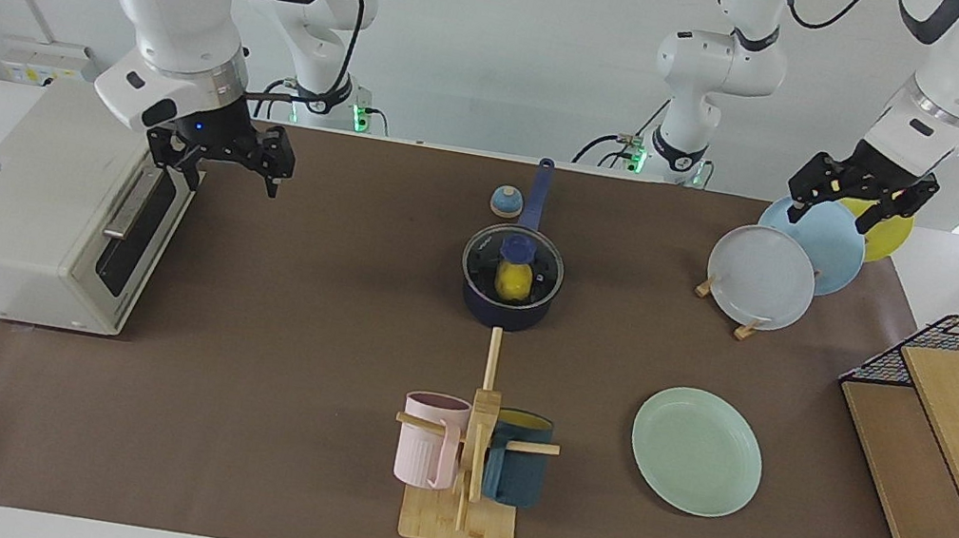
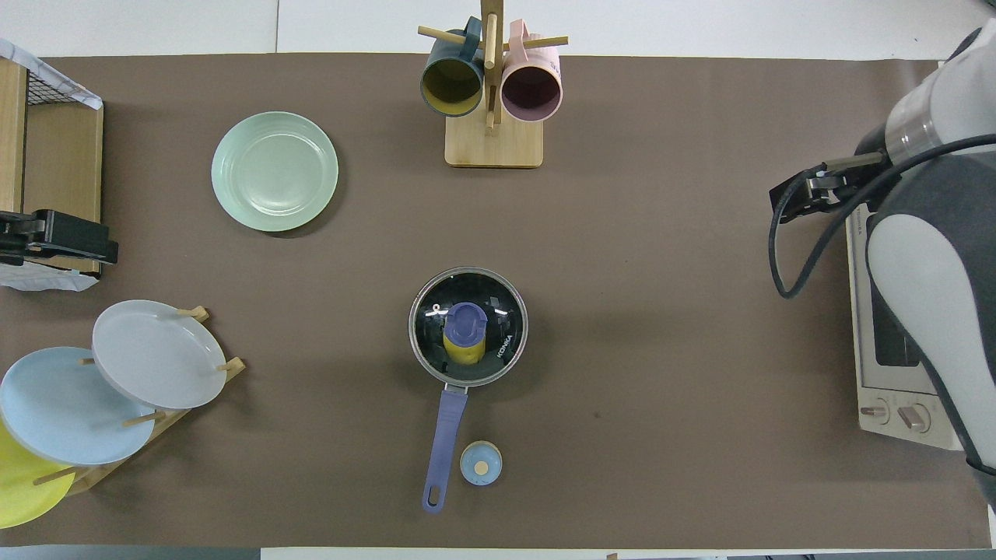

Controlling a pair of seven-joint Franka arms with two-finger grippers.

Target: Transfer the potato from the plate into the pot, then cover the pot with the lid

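Both steps appear done: the potato [image 1: 513,282] is seen inside the pot [image 1: 507,304], with the lid [image 2: 468,327] seated on it. Glass is fragile and slick; the knob [image 2: 465,320] is the handhold. Left gripper [image 1: 862,198] and right gripper [image 1: 220,160] fingers are spread, empty.

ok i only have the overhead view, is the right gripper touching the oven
observer: No. The right gripper hangs open and empty in the air over the oven's door edge and looks clear of it.
operator: and the left one, i just see a black bit at the edge
observer: The left gripper is open in the air near the plate rack, holding nothing.
operator: and the middle, all seated
observer: Side-on, the lid sits level on the pot.
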